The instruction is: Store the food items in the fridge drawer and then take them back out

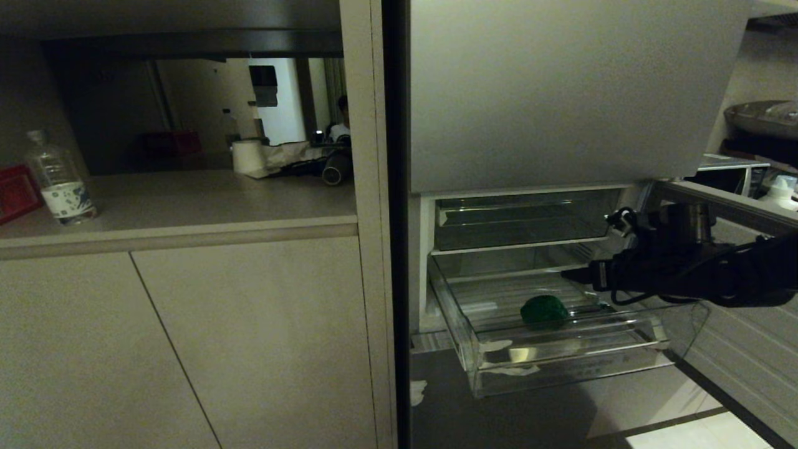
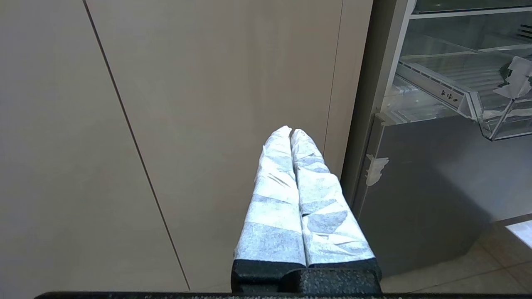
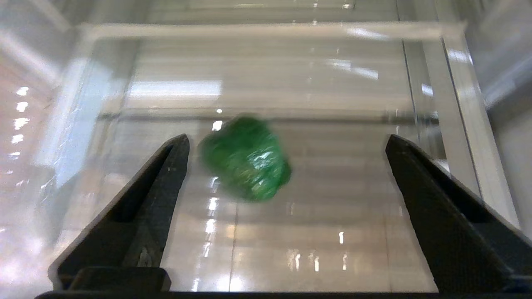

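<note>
The fridge drawer (image 1: 499, 368) is pulled out below the closed upper door, and 1 green food item (image 1: 544, 311) lies on its ribbed floor, toward the front. No other food piece shows in any view, so the storing step looks at least partly done for this piece; whether more items wait somewhere outside the views I cannot tell. Taking things back out is, by my reading, all still ahead.

The right claw (image 3: 286, 141) hangs over the drawer from the robot's right side, its jaws spread wide with nothing between them. In the right wrist view the green item (image 3: 246, 162) sits on the drawer floor beyond the fingertips, nearer 1 finger than the other, apart from both. Its outline is smeared there, so it may be rolling or the camera may be shaking; I would not say which.

The left claw (image 2: 291, 133) is parked low in front of the cupboard doors, its 2 paper-wrapped fingers pressed together and holding nothing.

As for writing: a water bottle (image 1: 59, 178) stands on the desk to the left with a blue-patterned label, but no words on it can be read. No brand shows on the fridge.
</note>
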Tool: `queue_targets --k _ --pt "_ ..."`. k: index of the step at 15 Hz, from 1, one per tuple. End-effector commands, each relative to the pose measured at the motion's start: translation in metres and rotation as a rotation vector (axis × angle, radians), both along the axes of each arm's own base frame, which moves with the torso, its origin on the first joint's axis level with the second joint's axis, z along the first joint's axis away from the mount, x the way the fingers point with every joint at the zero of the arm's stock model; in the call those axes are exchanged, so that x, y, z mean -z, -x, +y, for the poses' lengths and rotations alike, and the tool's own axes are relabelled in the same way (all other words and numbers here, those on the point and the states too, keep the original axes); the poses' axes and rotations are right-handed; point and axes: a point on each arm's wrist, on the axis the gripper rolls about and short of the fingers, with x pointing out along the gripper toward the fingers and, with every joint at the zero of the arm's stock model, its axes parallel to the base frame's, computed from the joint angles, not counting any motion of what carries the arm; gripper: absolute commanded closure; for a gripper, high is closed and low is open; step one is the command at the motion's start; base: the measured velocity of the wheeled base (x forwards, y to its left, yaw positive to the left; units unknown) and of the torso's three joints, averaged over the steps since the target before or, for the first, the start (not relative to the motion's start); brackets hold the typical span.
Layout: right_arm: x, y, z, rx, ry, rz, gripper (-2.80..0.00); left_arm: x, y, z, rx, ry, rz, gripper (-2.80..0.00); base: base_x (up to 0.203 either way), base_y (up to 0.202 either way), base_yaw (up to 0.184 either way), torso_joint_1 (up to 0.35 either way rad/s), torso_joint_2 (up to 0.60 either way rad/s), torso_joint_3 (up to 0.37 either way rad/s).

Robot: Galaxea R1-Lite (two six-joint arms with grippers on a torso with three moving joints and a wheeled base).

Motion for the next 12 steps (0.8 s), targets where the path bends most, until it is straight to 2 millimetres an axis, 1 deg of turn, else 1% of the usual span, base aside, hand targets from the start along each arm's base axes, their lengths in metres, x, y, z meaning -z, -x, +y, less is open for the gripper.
queue_targets --k 1,4,6,8,10,11,12 --pt "-0.043 0.055 0.0 0.007 0.005 -0.088 0.0 0.0 0.0 0.0 0.0 0.0 0.002 0.0 0.0 0.0 0.0 0.0 0.0 0.0" --pt "-0.065 0.12 0.001 0.023 0.01 -0.155 0.0 0.0 0.0 0.0 0.0 0.0 0.002 0.0 0.0 0.0 0.0 0.0 0.0 0.0" --pt "-0.066 0.166 -0.001 0.057 0.014 -0.176 0.0 0.0 0.0 0.0 0.0 0.0 0.002 0.0 0.0 0.0 0.0 0.0 0.0 0.0" --pt "-0.055 0.206 -0.004 0.103 0.018 -0.175 0.0 0.0 0.0 0.0 0.0 0.0 0.001 0.0 0.0 0.0 0.0 0.0 0.0 0.0" --pt "-0.045 0.233 -0.004 0.135 0.023 -0.179 0.0 0.0 0.0 0.0 0.0 0.0 0.002 0.0 0.0 0.0 0.0 0.0 0.0 0.0" --pt "-0.042 0.24 -0.004 0.149 0.029 -0.182 0.0 0.0 0.0 0.0 0.0 0.0 0.002 0.0 0.0 0.0 0.0 0.0 0.0 0.0" --pt "-0.042 0.242 -0.004 0.154 0.031 -0.188 0.0 0.0 0.0 0.0 0.0 0.0 0.002 0.0 -0.001 -0.004 -0.083 -0.007 0.0 0.007"
